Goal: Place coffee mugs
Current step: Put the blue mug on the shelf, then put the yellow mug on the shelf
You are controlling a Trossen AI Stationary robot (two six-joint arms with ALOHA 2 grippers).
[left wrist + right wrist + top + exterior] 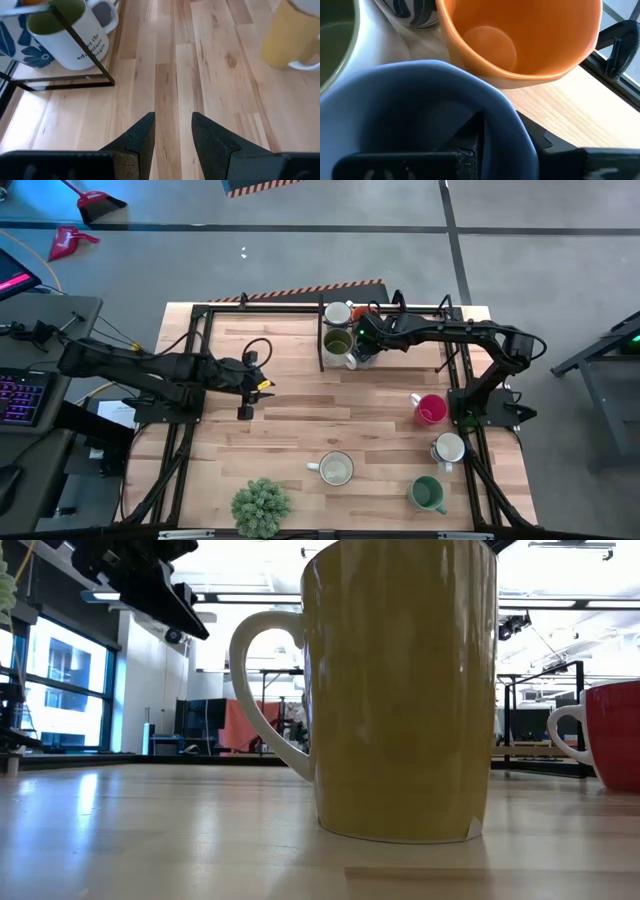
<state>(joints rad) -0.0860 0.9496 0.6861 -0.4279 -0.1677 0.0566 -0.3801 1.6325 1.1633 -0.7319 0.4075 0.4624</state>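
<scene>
Left gripper point(244, 412): at nine o'clock of the table point(300, 430), hovering over bare wood; fingers point(142, 137) parted with a narrow gap, holding nothing.
Potted plant point(261, 507): seven o'clock, near the front edge; not part of the job.
Cream mug point(335, 468): about six o'clock, upright, handle toward the plant; the low view shows it close up, yellowish with a white handle.
Mug rack point(326, 350): black wire frame at twelve o'clock, holding a white mug point(338, 313), an olive-lined mug point(337, 343), an orange mug point(520, 37) and the blue-grey one.
Blue-grey mug point(425, 105): in the rack, upright, touching the orange mug's side; thick rounded rim, matte glaze.
Right gripper point(362, 335): reaches into the rack at twelve o'clock; one finger sits inside the blue-grey mug, one outside. Whether the wall is pinched or just let go, I cannot tell.
Magenta mug point(431, 409): three o'clock, upright.
White mug by right base point(448, 448): four o'clock.
Dark green mug point(427, 494): five o'clock.
Handling: likely glazed ceramic, so stiff, fairly heavy, slick, chip-prone. Best hold is probably across the wall at the rim, away from the handle; set down gently.
</scene>
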